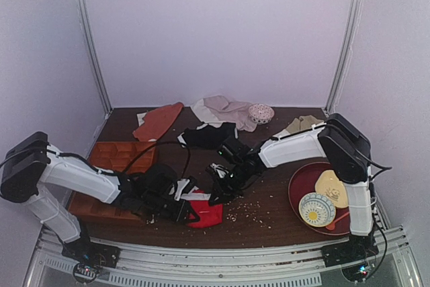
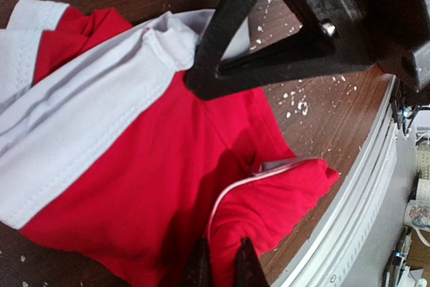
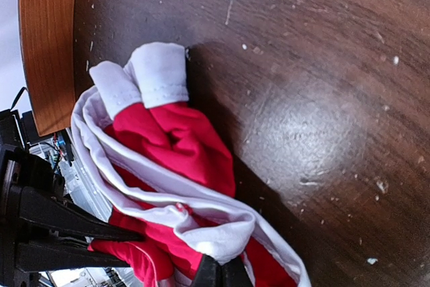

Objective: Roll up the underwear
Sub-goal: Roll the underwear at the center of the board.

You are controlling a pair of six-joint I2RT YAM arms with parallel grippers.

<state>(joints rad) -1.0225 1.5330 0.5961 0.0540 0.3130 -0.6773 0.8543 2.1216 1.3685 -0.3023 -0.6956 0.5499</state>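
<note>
The red underwear (image 1: 205, 212) with white bands lies bunched on the brown table near its front edge, between both arms. My left gripper (image 1: 187, 210) is shut on a red fold of it (image 2: 269, 213); the fabric is pinched between the two dark fingertips (image 2: 197, 268). My right gripper (image 1: 216, 194) is shut on the white waistband edge (image 3: 228, 236) at the garment's upper right. In the right wrist view the underwear (image 3: 181, 146) is crumpled, with white cuffs at its top. In the left wrist view the right gripper's black fingers (image 2: 282, 38) press on the white band.
A wooden compartment tray (image 1: 117, 166) stands at the left. Black briefs (image 1: 208, 136), a beige garment (image 1: 225, 109) and a rust cloth (image 1: 158, 120) lie at the back. A patterned bowl (image 1: 261, 113) sits behind. A red plate (image 1: 301, 181) with dishes stands right. Crumbs dot the table.
</note>
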